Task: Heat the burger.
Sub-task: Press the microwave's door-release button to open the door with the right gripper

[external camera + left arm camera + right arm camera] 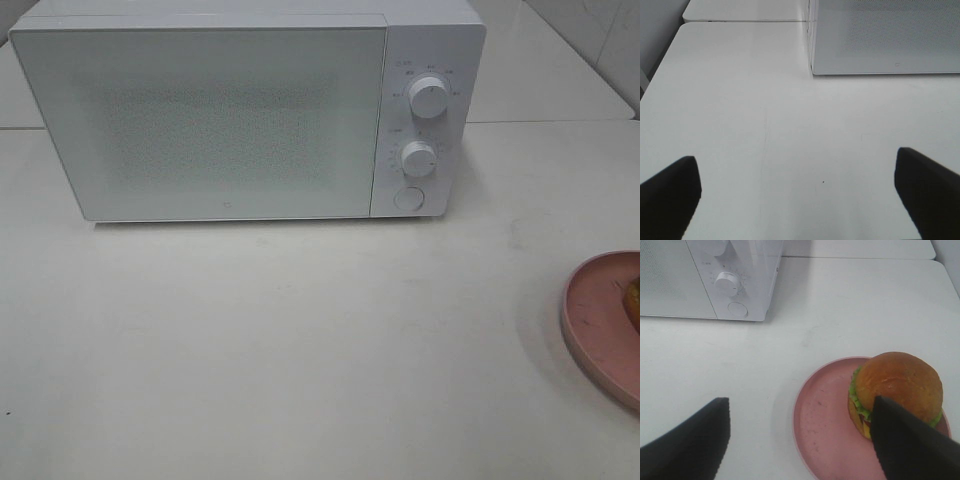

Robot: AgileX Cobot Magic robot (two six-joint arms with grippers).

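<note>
While burger [895, 387] sits on pink plate [825, 420], well apart from shut microwave [200, 110], we judge it light, soft, glossy-slippery; grip bun sides gently. Both spread, empty: right claw [800, 405] by burger, left claw [797, 165] over tabletop [765, 100].

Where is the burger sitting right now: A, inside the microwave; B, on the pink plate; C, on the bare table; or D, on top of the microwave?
B: the burger rests on the pink plate, out on the table, in front of the microwave, whose door is closed.
</note>
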